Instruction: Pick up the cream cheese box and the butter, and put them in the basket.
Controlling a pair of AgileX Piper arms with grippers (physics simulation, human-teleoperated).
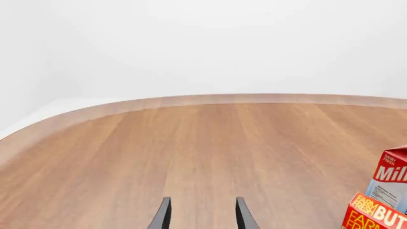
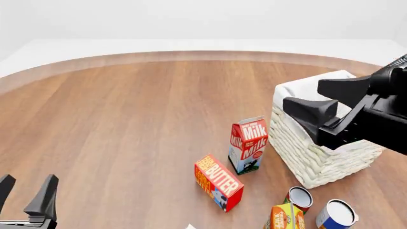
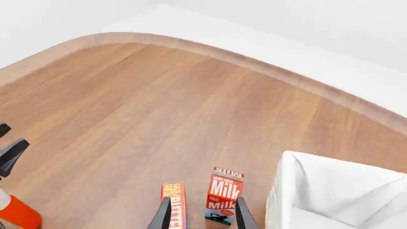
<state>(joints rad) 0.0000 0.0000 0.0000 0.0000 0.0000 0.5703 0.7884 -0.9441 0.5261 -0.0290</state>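
Front view: right gripper (image 2: 305, 102) fingers spread, empty, over basket (image 2: 318, 164) at right edge; butter (image 2: 218, 182) lower centre on tabletop; left gripper (image 2: 26, 194) open, empty, parked lower left.

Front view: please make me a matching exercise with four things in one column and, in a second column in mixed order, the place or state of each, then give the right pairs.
Things:
1. butter
2. milk carton
3. basket
4. left gripper

Places or states:
A. stands upright between the butter and the basket
B. at the table's right side, under the right gripper
C. lies flat on the wood, on the near side of the milk carton
D. open and holding nothing, low at the left edge of the view

Pairs: 1-C, 2-A, 3-B, 4-D
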